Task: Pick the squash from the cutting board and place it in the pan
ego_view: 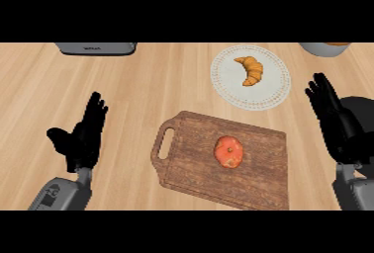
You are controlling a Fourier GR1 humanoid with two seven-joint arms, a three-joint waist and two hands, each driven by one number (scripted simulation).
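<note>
The squash (pixel 229 151) lies near the middle of the wooden cutting board (pixel 197 168), untouched. Behind the board, a white plate (pixel 226 84) carries a croissant (pixel 251 70). A dark pan (pixel 359 111) shows at the right edge, mostly hidden by the right hand (pixel 332 116). A grey appliance (pixel 96 48) and a bowl (pixel 325 49) sit along the far bench (pixel 110 89). Both the right and the left hand (pixel 79 138) have fingers straight and relaxed, holding nothing.

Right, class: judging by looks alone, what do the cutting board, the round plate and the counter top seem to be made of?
Cutting board: dark brown wood, matte; streaky grain and a cut-out handle show.
Plate: probably white ceramic, though its dotted, lacy rim could equally suggest paper.
Counter top: pale wood or wood-look laminate, with long plank lines and fine grain; which one is unclear.
</note>
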